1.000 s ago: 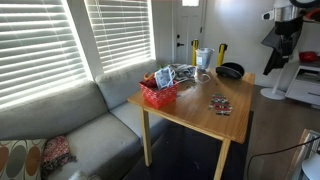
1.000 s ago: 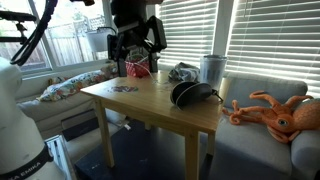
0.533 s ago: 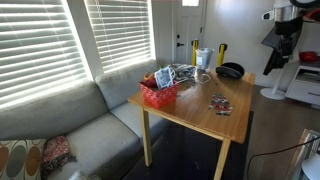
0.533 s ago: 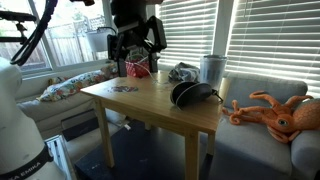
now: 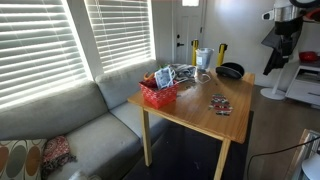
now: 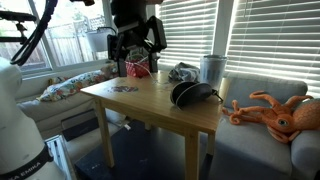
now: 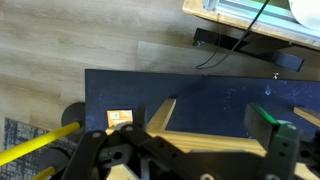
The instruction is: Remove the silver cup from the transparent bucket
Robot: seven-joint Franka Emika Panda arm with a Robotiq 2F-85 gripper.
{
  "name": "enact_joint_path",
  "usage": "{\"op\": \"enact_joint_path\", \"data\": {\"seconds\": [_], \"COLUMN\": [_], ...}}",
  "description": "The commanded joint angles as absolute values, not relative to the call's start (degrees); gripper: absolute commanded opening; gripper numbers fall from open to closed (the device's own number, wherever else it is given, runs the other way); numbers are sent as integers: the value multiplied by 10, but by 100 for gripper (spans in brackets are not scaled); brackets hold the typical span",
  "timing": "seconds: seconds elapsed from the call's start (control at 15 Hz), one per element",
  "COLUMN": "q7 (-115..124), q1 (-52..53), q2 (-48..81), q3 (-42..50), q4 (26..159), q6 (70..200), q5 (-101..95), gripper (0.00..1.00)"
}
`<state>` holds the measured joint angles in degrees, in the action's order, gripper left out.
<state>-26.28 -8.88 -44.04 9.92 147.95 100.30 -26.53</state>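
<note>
Wrist view shows the black two-finger claw [image 7: 185, 162] with its jaws spread wide and nothing between them. In an exterior view it hangs at upper centre of the frame, over the left end of the light wooden table [image 6: 140, 96]. The pale see-through plastic bucket [image 6: 211, 68] stands upright right of centre, behind the round black bowl [image 6: 188, 94]. The silver metal cup cannot be made out inside it.

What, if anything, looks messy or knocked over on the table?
Nothing is spilled or knocked over. The transparent bucket and red basket stand upright on the table. Only a grey jumble between them looks untidy.
</note>
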Motion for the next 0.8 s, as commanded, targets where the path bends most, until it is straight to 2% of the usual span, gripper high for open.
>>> {"op": "enact_joint_path", "data": {"seconds": [0.0, 0.33, 0.73], "q7": [-255, -285, -283], "q1": [-74, -31, 8], "q2": [-442, -407, -291], "q3": [110, 129, 153], "q4": [1478, 1410, 1263], "q6": [998, 1013, 1047], "q5": [-272, -222, -125], "gripper": [100, 100, 100]}}
